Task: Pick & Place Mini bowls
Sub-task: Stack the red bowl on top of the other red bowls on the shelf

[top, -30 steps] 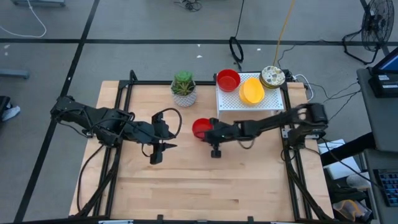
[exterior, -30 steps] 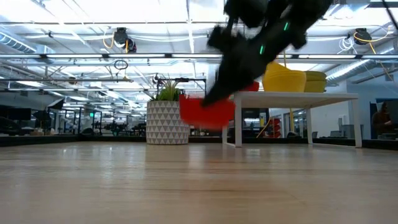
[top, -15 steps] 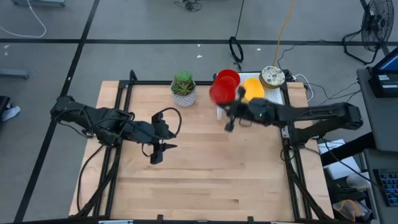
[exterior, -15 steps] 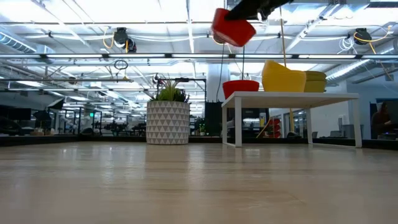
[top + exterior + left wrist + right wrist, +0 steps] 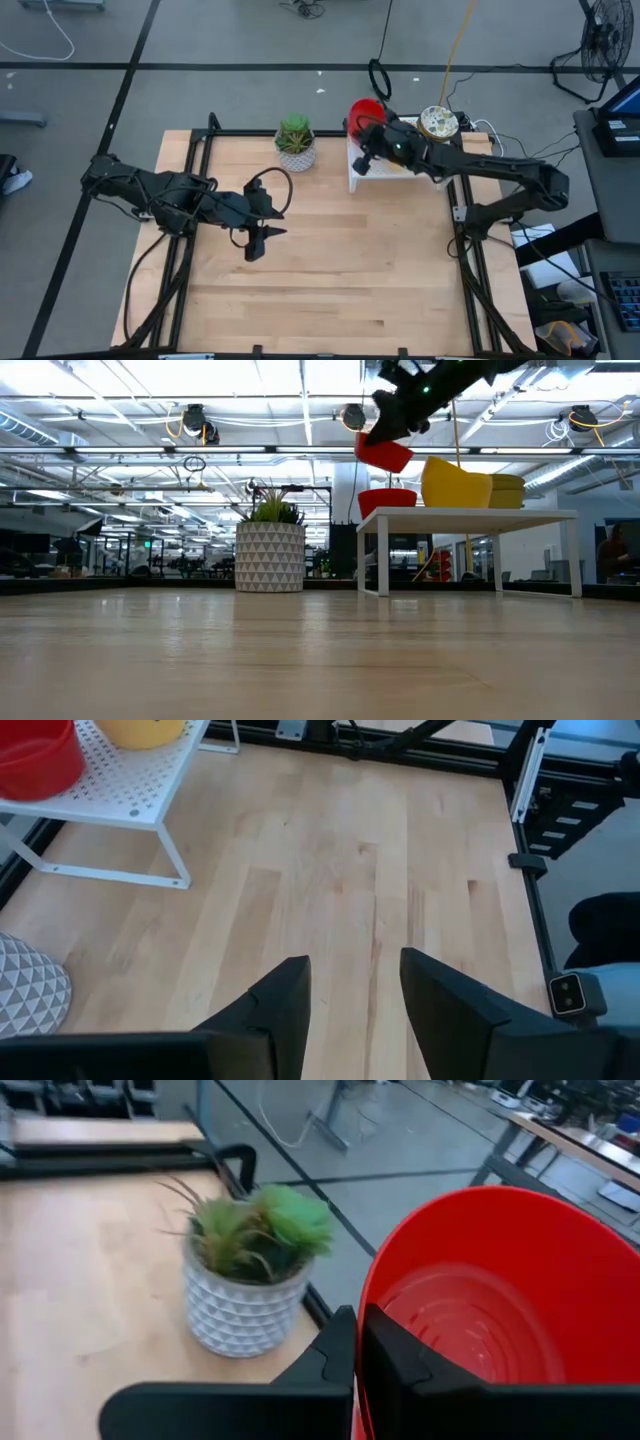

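My right gripper [image 5: 358, 1355] is shut on a red mini bowl [image 5: 480, 1330] and holds it in the air over the left end of the white perforated rack [image 5: 470, 515]. Just below it, a second red bowl [image 5: 387, 502] stands on the rack. Beside that one sit a yellow bowl [image 5: 455, 482] and a speckled cream bowl [image 5: 437, 122]. My left gripper [image 5: 352, 995] is open over bare wood at the table's left middle [image 5: 255, 243], with nothing between its fingers. My right gripper pinches the red bowl's wall at the rim [image 5: 362, 1315], one finger inside the bowl and one outside. The fingers reach nearly level from the table's right side. The bowl is lifted clear and hangs tilted [image 5: 383, 455] above the rack.
A potted green plant [image 5: 295, 140] in a patterned white pot stands on the table left of the rack. Black frame rails [image 5: 190, 160] run along the table's edges. Open wood [image 5: 350, 260] fills the middle and near part.
My right gripper has carried the red bowl from table height, near the rack's near-left corner, up and toward the far edge. The bowl now hangs over the rack's left end above the other red bowl. The gripper has levelled out while rising.
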Tool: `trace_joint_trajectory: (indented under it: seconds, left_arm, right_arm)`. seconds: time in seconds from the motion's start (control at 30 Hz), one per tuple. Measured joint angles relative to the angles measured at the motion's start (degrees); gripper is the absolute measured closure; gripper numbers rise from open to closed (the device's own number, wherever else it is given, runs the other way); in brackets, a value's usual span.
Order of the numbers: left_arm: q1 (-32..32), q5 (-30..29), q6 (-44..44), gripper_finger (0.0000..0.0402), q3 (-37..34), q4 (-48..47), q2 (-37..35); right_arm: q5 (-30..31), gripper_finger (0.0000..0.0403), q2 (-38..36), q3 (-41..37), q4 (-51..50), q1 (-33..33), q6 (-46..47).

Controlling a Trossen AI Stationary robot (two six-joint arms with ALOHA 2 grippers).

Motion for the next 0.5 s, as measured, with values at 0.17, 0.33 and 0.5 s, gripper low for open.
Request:
trace_joint_trajectory:
  seconds: [0.17, 0.33, 0.5]
  left_arm:
    - [0.0, 0.1, -0.1, 0.0240, 0.0, -0.5, 0.0]
    - [0.0, 0.1, 0.3, 0.0228, 0.0, -0.5, 0.0]
    - [0.0, 0.1, 0.5, 0.0222, 0.0, -0.5, 0.0]
  right_arm:
    - [-0.1, 0.0403, 3.1, 1.3, 0.1, -2.7, -1.2]
    - [0.0, 0.0403, 5.3, 1.2, 0.0, -5.1, -1.2]
    - [0.0, 0.0403, 6.7, 1.2, 0.0, -6.8, -1.0]
